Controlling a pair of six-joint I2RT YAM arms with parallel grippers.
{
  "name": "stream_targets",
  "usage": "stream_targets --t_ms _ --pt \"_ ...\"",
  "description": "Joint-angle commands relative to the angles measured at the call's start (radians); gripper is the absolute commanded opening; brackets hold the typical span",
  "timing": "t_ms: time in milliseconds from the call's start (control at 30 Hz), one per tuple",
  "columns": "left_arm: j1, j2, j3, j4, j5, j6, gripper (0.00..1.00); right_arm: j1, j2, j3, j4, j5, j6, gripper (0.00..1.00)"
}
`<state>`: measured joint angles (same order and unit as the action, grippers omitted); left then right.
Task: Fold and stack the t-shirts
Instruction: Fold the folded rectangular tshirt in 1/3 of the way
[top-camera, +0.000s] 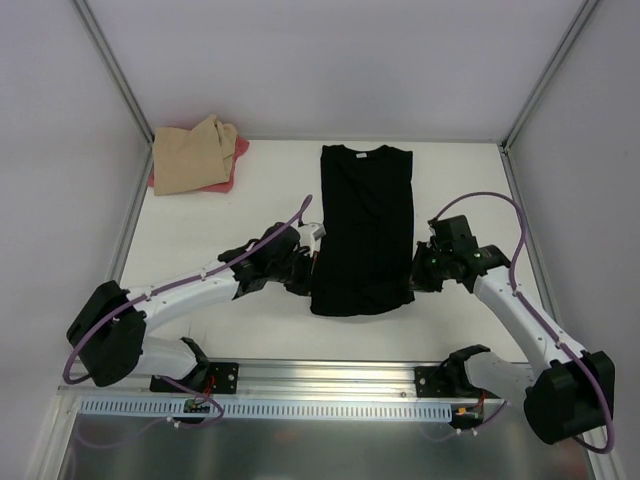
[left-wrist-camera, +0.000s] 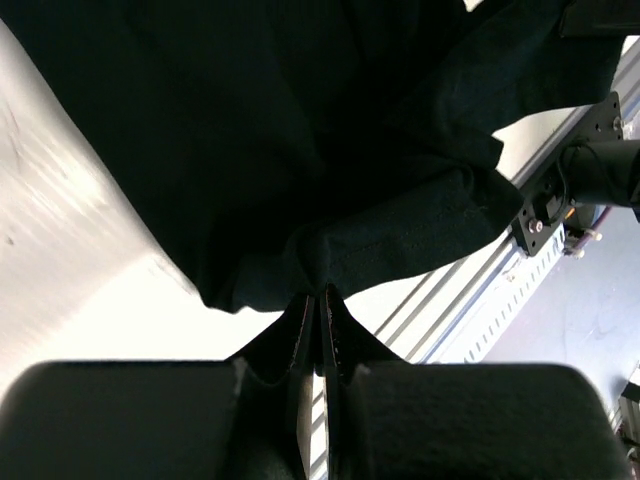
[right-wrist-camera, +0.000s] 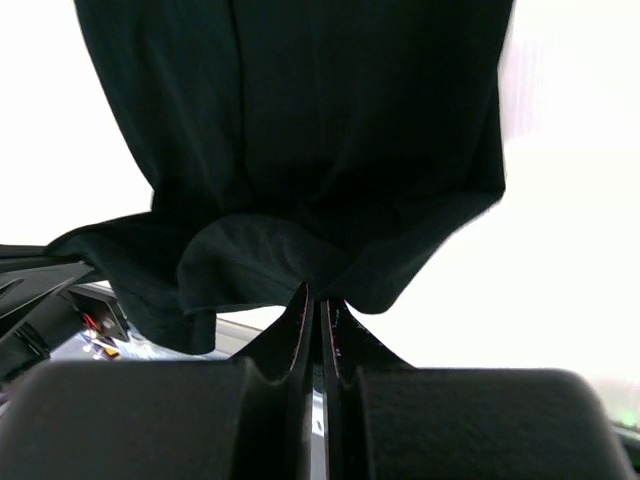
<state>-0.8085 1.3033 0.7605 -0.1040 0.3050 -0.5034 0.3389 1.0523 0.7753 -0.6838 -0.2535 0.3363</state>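
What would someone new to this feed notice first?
The black t-shirt lies as a long narrow strip in the middle of the white table. The left gripper and right gripper are each shut on its cloth, one on each side near the near end. A tan t-shirt rests on a pink-red t-shirt at the far left corner.

I see the white table (top-camera: 250, 210) carrying a black shirt (top-camera: 365, 225) laid lengthwise down its middle, folded narrow, collar at the far edge, the near hem bunched and raised off the surface at both corners. In the far left corner a pink-red shirt (top-camera: 240, 152) lies folded flat. A tan shirt (top-camera: 190, 160) lies folded on top, covering most of it.
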Motion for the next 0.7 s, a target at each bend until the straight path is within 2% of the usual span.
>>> stream_targets --t_ms 0,333,667 --pt "0.031 0.063 0.068 0.036 0.066 0.052 0.0 -0.044 0.046 0.059 0.058 -0.046 -0.052 0.01" --pt "0.147 0.211 0.19 0.04 0.147 0.101 0.0 -0.169 0.219 0.171 0.095 -0.11 -0.131 0.01" --pt "0.209 0.421 0.414 -0.014 0.235 0.138 0.0 -0.196 0.409 0.292 0.148 -0.162 -0.135 0.01"
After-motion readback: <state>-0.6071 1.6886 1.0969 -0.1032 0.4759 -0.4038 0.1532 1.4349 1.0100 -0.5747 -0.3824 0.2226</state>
